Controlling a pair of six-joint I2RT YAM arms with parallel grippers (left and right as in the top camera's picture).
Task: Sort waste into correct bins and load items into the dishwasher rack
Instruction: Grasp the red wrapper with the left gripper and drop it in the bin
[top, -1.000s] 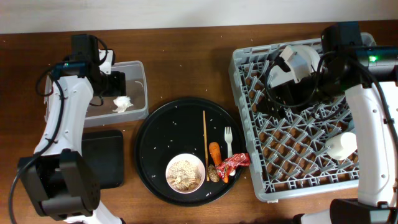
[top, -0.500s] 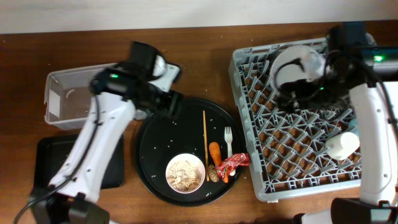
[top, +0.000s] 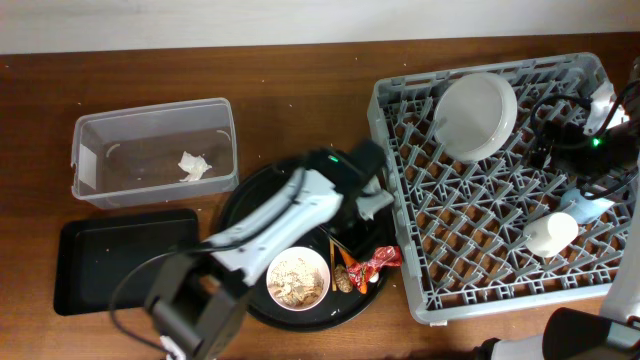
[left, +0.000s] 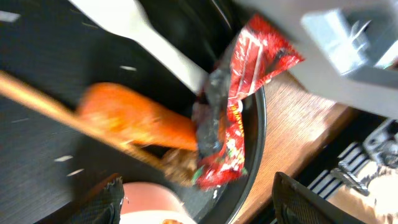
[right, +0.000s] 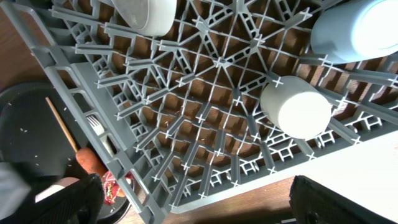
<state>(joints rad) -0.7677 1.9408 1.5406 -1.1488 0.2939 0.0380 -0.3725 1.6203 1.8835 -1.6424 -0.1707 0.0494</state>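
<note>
Left arm has swung off the clear tub and now reaches across the round black tray. Right arm has pulled back toward the right edge, uncovering the plate.

Upper left: tissue wad lies in the tub, with the flat black tray just below it.

Centre: left gripper hangs over the red wrapper, fingers spread wide, nothing between them. Wrapper sits at the round tray's right rim, touching the carrot piece.

Judgement: crumpled film, very light, soft and slick. Pinch the bunched middle, not a loose flap, or it may slide out. Carrot looks firm and could roll.

Right: dishwasher rack holds the plate, cream cup and blue cup. Right gripper gapes above it, holding nothing.

Left wrist view shows the carrot, fork and chopstick, which the arm mostly hides overhead. Only the overhead view shows both bins.
</note>
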